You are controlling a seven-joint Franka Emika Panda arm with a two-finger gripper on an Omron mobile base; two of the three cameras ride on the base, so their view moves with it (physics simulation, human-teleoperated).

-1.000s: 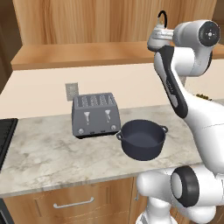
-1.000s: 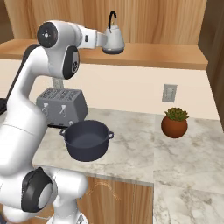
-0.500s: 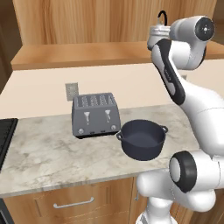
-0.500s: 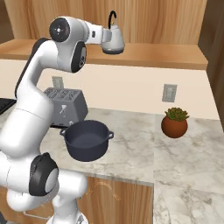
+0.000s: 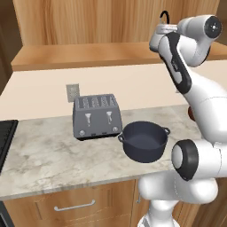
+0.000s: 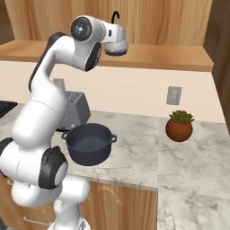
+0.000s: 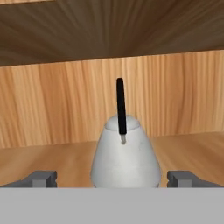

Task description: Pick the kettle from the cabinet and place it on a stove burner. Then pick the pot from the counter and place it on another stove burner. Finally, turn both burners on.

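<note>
The small silver-grey kettle [image 7: 124, 157] with its thin black arched handle stands on the cabinet's open wooden shelf [image 6: 170, 56]. My gripper [image 7: 113, 177] is open, with one finger on each side of the kettle's body and a gap showing on both sides. From the right base view the kettle [image 6: 118, 46] sits at the end of my hand; in the left base view my arm hides all but its handle [image 5: 165, 15] and the left side of its body. The dark blue-grey pot [image 5: 144, 142] [image 6: 89, 143] rests on the marbled counter [image 5: 44, 155] in front of my base.
A boxy grey toaster [image 5: 97, 116] [image 6: 72, 110] stands behind the pot. A terracotta plant pot [image 6: 179, 128] sits on the counter to the right. The black cooktop's edge [image 5: 5, 142] shows at far left. Wall outlets hang on the backsplash.
My arm's upper joints have rotated while the hand moved right, from the kettle's left side to in front of it. The kettle, pot and toaster have not moved.
</note>
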